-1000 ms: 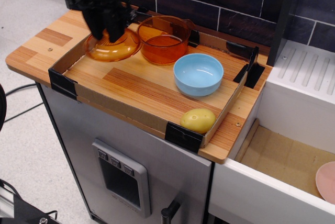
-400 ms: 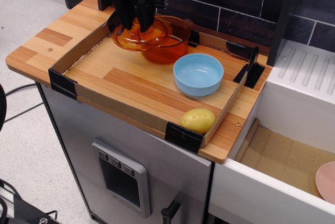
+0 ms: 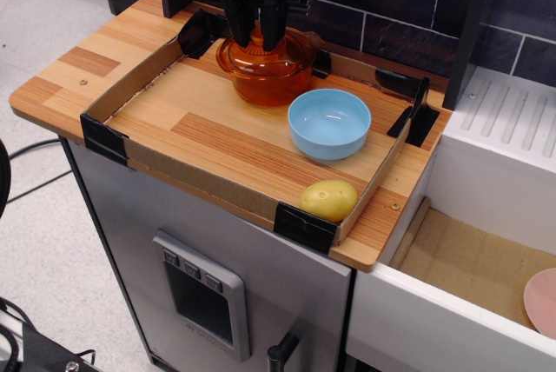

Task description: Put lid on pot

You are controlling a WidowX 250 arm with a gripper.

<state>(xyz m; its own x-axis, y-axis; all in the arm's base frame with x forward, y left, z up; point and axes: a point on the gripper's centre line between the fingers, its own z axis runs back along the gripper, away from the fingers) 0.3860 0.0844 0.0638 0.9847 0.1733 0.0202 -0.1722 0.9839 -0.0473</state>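
- Right now I'm seeing the gripper [image 3: 258, 31] hanging in the upper middle of the frame, its fingers [image 3: 236, 26] closing narrowly around the knob of the lid [image 3: 261, 50].
- I'm watching the lid sitting over the mouth of the pot [image 3: 268, 78], at the far side of the tray [image 3: 187, 168]; whether it is resting fully I cannot tell.
- I'm noting the bowl [image 3: 329, 122] lying just right of the pot, and a potato [image 3: 328, 200] sitting at the tray's near right corner.
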